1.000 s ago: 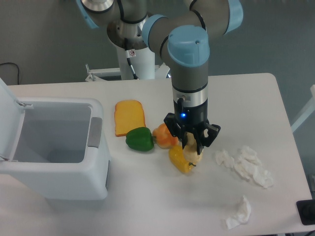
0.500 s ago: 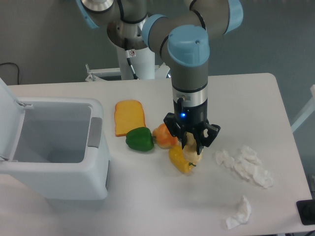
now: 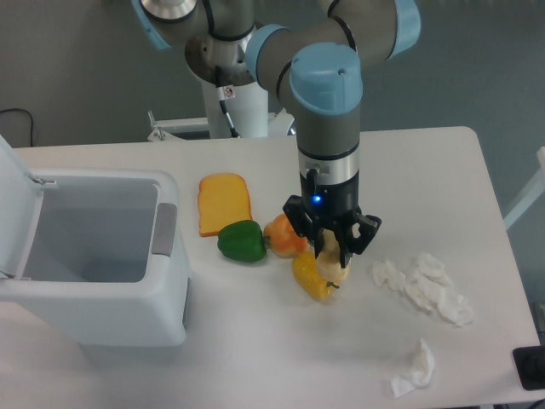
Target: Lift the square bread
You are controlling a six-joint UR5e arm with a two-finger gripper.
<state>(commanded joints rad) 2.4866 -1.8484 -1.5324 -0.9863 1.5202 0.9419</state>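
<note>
The arm stands straight down over the cluster of food in the middle of the surface (image 3: 443,170), and its pincer (image 3: 334,253) is around the square bread (image 3: 334,264), a pale beige block that shows between the dark fingers. In the picture the bread shows just above the yellow pepper (image 3: 310,279), with the orange pepper (image 3: 285,236) just beside it to the left and the green pepper (image 3: 242,241) beyond that. The flat orange toast (image 3: 224,203) lies apart, toward the open white bin (image 3: 128,290). Crumpled tissues (image 3: 423,286) lie to the right.

From where I stand, the fingers look drawn in against the sides of the bread, yet I cannot tell whether they are truly clamped on it or only straddling it, nor whether the bread is clear of the surface.

So I cannot judge whether the grasp and lift are done. Either way, the task calls for a firm but gentle hold, since the bread looks soft, whenever it is carried onward.

Compared with the pictures of a second and half a second ago, nothing has moved: arm, pincer and food all sit exactly as they did.
</note>
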